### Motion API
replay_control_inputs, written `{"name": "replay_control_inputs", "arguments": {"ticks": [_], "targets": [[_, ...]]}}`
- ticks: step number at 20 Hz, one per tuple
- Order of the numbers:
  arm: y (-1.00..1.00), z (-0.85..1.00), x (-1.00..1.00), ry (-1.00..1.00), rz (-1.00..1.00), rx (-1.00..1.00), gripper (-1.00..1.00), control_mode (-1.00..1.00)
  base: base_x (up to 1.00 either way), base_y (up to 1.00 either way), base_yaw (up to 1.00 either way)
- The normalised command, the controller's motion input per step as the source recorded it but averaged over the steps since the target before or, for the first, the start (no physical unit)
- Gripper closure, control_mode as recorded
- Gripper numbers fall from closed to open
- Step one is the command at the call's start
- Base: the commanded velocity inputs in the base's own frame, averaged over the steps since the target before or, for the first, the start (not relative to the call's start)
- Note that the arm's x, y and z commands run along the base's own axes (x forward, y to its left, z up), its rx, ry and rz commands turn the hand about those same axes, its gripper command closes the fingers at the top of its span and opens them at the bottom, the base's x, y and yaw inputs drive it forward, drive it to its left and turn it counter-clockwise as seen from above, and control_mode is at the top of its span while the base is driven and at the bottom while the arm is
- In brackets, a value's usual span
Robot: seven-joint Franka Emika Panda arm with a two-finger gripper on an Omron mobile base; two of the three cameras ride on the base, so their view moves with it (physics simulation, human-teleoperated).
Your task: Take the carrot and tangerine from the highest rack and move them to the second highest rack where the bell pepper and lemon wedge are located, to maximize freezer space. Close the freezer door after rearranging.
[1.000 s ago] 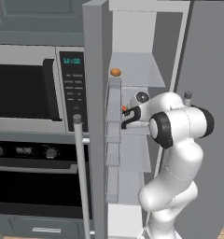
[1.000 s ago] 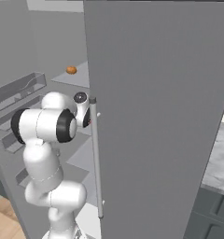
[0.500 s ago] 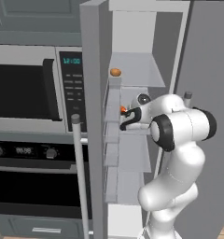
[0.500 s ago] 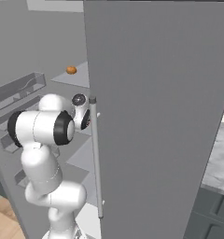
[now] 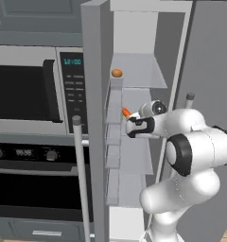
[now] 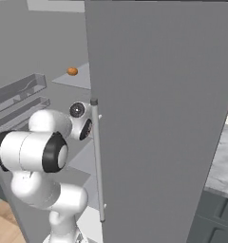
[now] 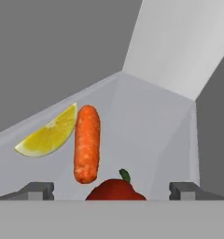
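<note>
The pebbly, tapered carrot lies on the smooth pale second rack, its side touching the glossy yellow lemon wedge, with the round red bell pepper just beside its near end. The gripper has its jaws wide apart, holding nothing. The round tangerine sits on the highest rack, near the open freezer door.

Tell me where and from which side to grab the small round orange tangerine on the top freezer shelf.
Grip the small round dull-orange tangerine across its middle; being a ball, any opposite pair of sides should hold. It sits alone near the front left corner of the pale grey top shelf, so come in level from the open front, claw raised from the shelf below, jaws wide on either side.
</note>
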Motion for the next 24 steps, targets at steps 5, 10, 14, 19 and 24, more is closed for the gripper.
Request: {"name": "replay_control_inputs", "arguments": {"ticks": [5, 10, 14, 19, 24], "targets": [[0.01, 0.76, -0.59, 0.0, -0.01, 0.02, -1.0, -1.0, 0.0, 0.0, 0.0], [0.11, 0.77, -0.64, 0.0, 0.0, 0.0, -1.0, -1.0, 0.0, 0.0, 0.0], [0.11, 0.77, -0.59, -0.01, 0.02, 0.0, -1.0, -1.0, 0.0, 0.0, 0.0], [0.19, 0.82, -0.35, 0.05, 0.08, 0.0, -1.0, -1.0, 0.0, 0.0, 0.0], [0.31, 0.63, -0.04, 0.03, 0.12, -0.08, -1.0, -1.0, 0.0, 0.0, 0.0]]}}
